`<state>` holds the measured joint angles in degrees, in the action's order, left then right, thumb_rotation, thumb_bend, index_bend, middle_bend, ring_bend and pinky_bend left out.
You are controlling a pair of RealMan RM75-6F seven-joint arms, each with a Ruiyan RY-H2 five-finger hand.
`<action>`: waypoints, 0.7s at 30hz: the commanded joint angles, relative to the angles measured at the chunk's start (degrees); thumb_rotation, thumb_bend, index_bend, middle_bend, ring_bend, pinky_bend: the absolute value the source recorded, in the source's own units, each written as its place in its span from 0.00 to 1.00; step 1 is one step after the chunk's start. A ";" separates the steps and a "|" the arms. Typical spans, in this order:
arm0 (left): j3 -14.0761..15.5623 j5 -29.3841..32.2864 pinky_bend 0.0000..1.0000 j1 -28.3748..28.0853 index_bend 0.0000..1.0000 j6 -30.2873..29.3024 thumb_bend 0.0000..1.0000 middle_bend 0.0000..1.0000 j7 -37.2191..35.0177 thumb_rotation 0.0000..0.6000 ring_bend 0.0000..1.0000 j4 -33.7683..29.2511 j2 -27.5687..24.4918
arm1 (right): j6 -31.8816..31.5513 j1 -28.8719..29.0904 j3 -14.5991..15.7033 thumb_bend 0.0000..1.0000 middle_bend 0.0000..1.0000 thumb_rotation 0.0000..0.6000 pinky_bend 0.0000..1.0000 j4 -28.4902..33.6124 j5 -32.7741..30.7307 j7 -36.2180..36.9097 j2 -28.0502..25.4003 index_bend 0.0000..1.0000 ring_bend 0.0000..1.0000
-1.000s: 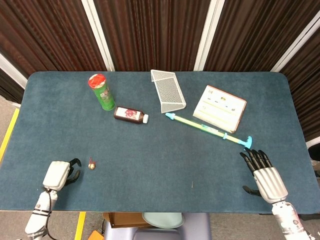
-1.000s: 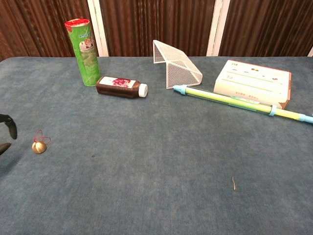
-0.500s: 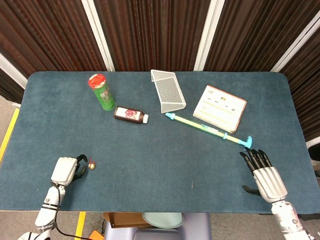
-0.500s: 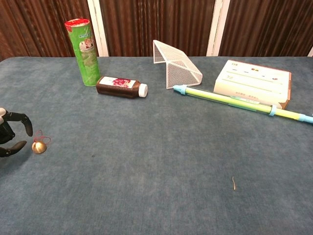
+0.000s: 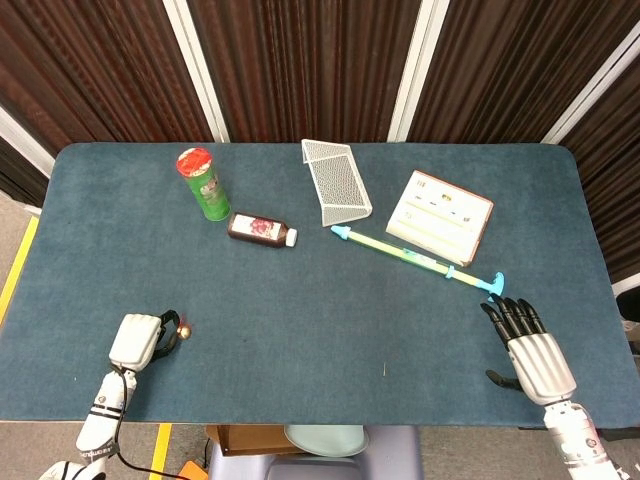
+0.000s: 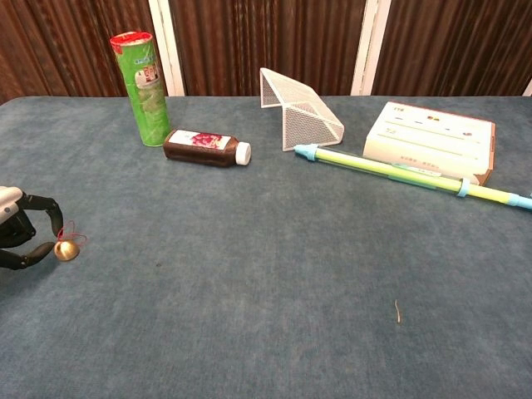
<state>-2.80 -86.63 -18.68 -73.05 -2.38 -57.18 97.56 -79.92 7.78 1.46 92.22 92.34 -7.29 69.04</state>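
A small gold bell [image 5: 186, 327] [image 6: 66, 249] with a red loop lies on the blue table [image 5: 320, 320] near the front left. My left hand [image 5: 140, 340] [image 6: 21, 233] is right beside it, with curled fingers and thumb reaching to the bell's left side; the fingertips [image 6: 55, 226] look to be touching it or a hair off. The bell still rests on the cloth and nothing is lifted. My right hand [image 5: 527, 348] lies flat at the front right with its fingers stretched out, holding nothing, just short of the blue end of a long stick. The chest view does not show it.
At the back stand a green can [image 5: 203, 183] [image 6: 143, 87], a brown bottle on its side [image 5: 260, 229] [image 6: 205, 147], a white mesh rack [image 5: 337, 180] [image 6: 299, 108] and a white box [image 5: 440, 217] [image 6: 428, 137]. A yellow-green stick [image 5: 415, 258] [image 6: 399, 170] lies diagonally before the box.
My left hand has slid right along the table until its fingers reach the bell. The bell, the right hand and the other things have stayed put.
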 commanded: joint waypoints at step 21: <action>0.49 0.30 1.00 -0.68 0.56 -0.20 0.42 1.00 0.84 1.00 0.96 0.36 0.53 | 0.13 0.03 -0.04 0.18 0.00 1.00 0.00 0.21 -0.32 0.08 -0.20 0.00 0.00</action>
<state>-2.30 -86.33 -19.35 -73.24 -1.53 -56.82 98.09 -79.78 7.81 1.42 92.43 92.01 -7.21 68.84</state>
